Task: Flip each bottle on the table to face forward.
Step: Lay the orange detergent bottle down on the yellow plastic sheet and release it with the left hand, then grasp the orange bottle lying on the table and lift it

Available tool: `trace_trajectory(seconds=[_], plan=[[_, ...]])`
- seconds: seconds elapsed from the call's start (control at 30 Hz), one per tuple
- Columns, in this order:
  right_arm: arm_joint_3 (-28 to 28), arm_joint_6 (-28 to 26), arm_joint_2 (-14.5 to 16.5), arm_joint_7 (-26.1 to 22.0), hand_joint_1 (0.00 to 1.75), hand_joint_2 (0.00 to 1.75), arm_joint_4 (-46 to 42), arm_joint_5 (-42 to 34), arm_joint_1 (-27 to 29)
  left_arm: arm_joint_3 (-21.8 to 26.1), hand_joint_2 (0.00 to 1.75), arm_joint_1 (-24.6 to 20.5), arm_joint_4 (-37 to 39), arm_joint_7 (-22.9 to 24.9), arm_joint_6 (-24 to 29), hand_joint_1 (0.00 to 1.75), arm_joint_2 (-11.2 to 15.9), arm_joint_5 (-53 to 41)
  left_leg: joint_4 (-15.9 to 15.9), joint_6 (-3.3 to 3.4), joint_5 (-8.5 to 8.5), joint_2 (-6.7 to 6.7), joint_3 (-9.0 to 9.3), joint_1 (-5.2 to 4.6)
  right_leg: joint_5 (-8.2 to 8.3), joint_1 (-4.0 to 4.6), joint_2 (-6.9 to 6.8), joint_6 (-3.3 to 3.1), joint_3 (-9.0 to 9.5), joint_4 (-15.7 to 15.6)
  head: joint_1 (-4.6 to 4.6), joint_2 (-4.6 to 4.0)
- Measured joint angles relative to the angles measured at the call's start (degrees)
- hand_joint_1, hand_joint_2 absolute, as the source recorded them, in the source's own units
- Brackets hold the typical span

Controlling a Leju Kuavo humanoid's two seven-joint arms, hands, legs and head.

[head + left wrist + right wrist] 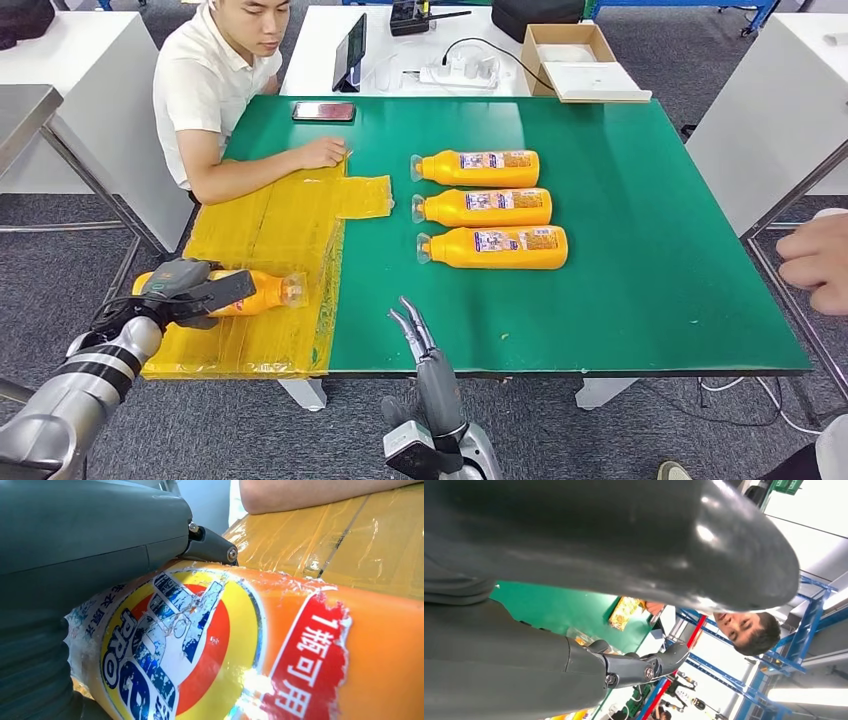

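Orange bottles number four: three lie in a row mid-tabletop, and the fourth bottle lies on yellow taped cardboard, gripped by the left hand. The right hand hovers empty, fingers extended, at the green tabletop's near edge. A seated person leans on the cardboard; grey carpet lies below.

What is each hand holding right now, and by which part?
The left hand grips an orange bottle around its body, at the labelled section. The right hand holds nothing.

Grey carpet floor, white side tables
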Motion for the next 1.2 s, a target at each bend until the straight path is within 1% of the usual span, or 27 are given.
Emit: trace_trajectory(seconds=[0.63,0.67,0.8,0.87,0.9,0.93,1.03,1.07,1.1,1.2], plan=[[0.0,-0.1,0.2,0.0,0.00,0.00,1.3,0.0,-0.4,-0.4,1.75,-0.2,0.7,0.2,0.0,1.27,-0.2,0.0,0.0,-0.03,0.09,-0.02,0.11,-0.02,0.02,-0.02,-0.01,0.00,0.12,0.0,0.01,-0.01],[0.0,-0.1,0.2,0.0,0.00,0.00,1.4,0.0,-0.4,-0.4,1.75,-0.2,0.8,0.2,0.0,1.30,-0.2,0.0,0.0,-0.03,0.09,-0.02,0.11,-0.01,0.02,-0.02,-0.01,0.00,0.12,0.0,0.01,-0.01],[0.0,-0.1,0.3,0.0,0.00,0.00,1.9,0.1,-0.5,-0.5,1.75,-0.3,1.3,0.2,0.0,1.64,-0.5,0.2,0.0,-0.03,0.09,-0.05,0.14,-0.04,0.02,-0.04,-0.03,0.01,0.16,0.0,0.01,-0.02],[0.0,-0.1,0.3,0.0,0.00,0.00,2.3,0.1,-0.7,-0.3,1.75,-0.4,1.8,0.0,0.1,1.64,-0.8,0.4,0.0,-0.03,0.09,-0.09,0.17,-0.06,0.01,-0.07,-0.05,0.01,0.21,0.0,0.01,-0.01],[0.0,-0.1,0.3,0.0,0.00,0.00,2.6,0.1,-0.7,-0.2,1.75,-0.4,2.0,-0.3,0.1,1.61,-0.9,0.6,0.0,-0.03,0.09,-0.11,0.20,-0.07,0.01,-0.08,-0.07,0.00,0.24,0.0,0.01,-0.01],[0.0,-0.1,0.4,0.0,0.00,0.00,2.9,0.1,-0.8,0.0,1.75,-0.5,2.2,-0.6,0.1,1.36,-1.1,0.8,0.0,-0.03,0.08,-0.12,0.21,-0.07,0.00,-0.09,-0.08,0.00,0.26,0.0,0.01,0.00],[0.0,-0.2,0.5,0.0,0.00,0.00,3.8,0.0,-1.1,0.3,1.75,-0.5,2.5,-1.8,-0.2,0.19,-1.3,1.4,0.0,-0.03,0.08,-0.14,0.28,-0.09,0.00,-0.10,-0.10,0.00,0.30,0.0,-0.01,0.00],[0.0,-0.2,0.5,0.0,0.00,0.00,4.2,-0.1,-1.1,0.3,1.75,-0.4,2.5,-2.6,-0.5,0.03,-1.5,1.5,0.0,-0.02,0.09,-0.15,0.31,-0.10,0.00,-0.11,-0.12,0.00,0.30,0.0,0.00,0.00],[0.0,-0.3,0.6,0.0,0.00,0.00,4.5,-0.1,-1.2,0.3,1.75,-0.4,2.5,-3.7,-1.1,0.00,-1.6,1.5,0.0,-0.01,0.10,-0.16,0.33,-0.10,0.00,-0.11,-0.14,0.00,0.31,0.0,-0.01,0.01],[0.0,-0.7,0.6,-0.1,0.00,0.00,5.4,-0.8,-1.3,-0.9,1.75,0.2,0.9,-8.1,-4.7,0.00,-1.9,2.1,0.0,0.02,0.13,-0.20,0.33,-0.11,0.00,-0.11,-0.20,0.00,0.32,0.0,0.00,0.00]])
